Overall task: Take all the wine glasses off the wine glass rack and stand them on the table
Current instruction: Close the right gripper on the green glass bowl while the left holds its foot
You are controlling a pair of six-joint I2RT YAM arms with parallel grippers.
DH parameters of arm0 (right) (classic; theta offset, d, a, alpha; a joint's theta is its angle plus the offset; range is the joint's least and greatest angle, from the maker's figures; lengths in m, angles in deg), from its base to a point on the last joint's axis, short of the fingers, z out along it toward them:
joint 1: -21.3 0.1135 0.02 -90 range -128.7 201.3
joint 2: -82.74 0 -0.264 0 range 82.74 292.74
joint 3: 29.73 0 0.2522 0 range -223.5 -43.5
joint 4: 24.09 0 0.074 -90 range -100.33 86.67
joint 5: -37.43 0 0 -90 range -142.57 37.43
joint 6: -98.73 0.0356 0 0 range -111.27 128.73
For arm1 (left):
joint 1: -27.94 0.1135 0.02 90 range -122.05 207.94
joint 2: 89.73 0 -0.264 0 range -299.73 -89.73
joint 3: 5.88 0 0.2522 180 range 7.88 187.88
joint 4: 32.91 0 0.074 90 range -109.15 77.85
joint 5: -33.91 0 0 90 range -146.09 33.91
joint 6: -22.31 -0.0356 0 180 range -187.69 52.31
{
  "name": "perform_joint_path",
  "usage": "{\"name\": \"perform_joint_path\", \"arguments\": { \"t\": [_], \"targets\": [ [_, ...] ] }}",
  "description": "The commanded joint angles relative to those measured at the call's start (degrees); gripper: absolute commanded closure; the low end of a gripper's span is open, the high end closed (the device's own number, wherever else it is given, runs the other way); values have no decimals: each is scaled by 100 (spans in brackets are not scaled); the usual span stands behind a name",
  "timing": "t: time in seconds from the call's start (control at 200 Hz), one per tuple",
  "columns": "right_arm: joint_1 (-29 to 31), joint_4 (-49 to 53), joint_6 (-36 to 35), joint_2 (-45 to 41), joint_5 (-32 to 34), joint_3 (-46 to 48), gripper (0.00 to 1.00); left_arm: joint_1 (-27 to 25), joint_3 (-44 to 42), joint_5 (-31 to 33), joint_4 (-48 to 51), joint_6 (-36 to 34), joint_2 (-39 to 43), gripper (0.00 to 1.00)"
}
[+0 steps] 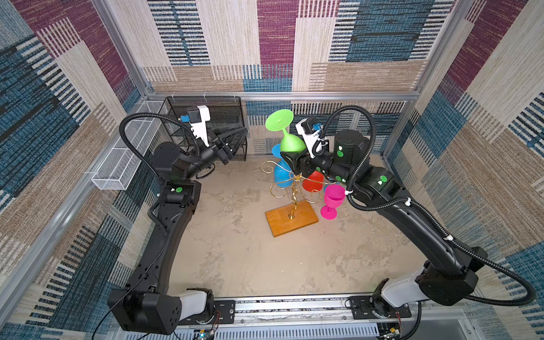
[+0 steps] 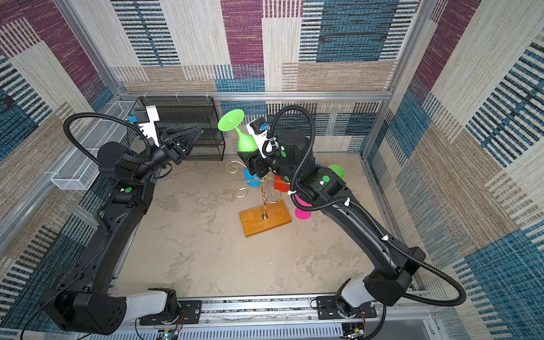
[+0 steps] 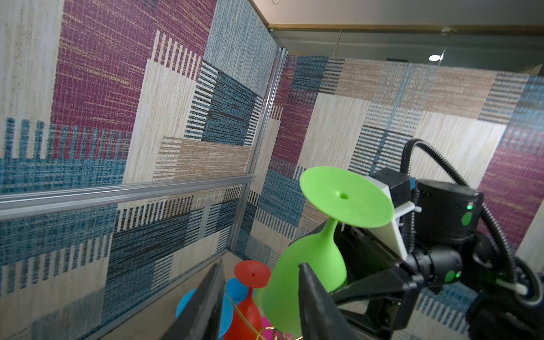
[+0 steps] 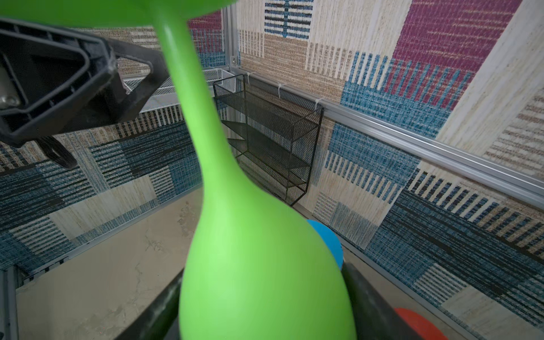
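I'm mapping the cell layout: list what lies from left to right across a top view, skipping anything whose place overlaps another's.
white wire basket → left gripper → green wine glass → pink wine glass

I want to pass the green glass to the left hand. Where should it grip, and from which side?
Probably the stem of the glass: it is bare between the foot on top and the bowl, which the right hand clamps. Come from the left hand's own side, jaws across the tilted stem.
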Motion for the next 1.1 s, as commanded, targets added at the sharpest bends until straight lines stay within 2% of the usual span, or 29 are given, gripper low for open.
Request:
{"name": "perform_joint_path", "arguments": {
  "t": [0.0, 0.125, 0.386, 0.541, 0.932, 1.097],
  "targets": [
    [2, 433, 140, 14, -149, -101, 55, -80, -66, 130, 218, -2296, 70, 56],
    [2, 602, 145, 88, -209, -176, 55, -193, -217, 141, -74, -3298, 10, 57],
    [1, 706, 170, 311, -420, -290, 56, -305, -464, -174, -897, -3995, -161, 57],
    [2, 789, 157, 486, -510, -448, 57, -356, -582, -135, -1463, -4067, -237, 56],
    [0, 938, 161, 718, -766, -658, 60, -464, -351, -162, -1646, -4207, -453, 56],
    [8, 950, 172, 751, -830, -698, 60, -538, -278, -339, -1423, -4452, -472, 61]
  ]
}}
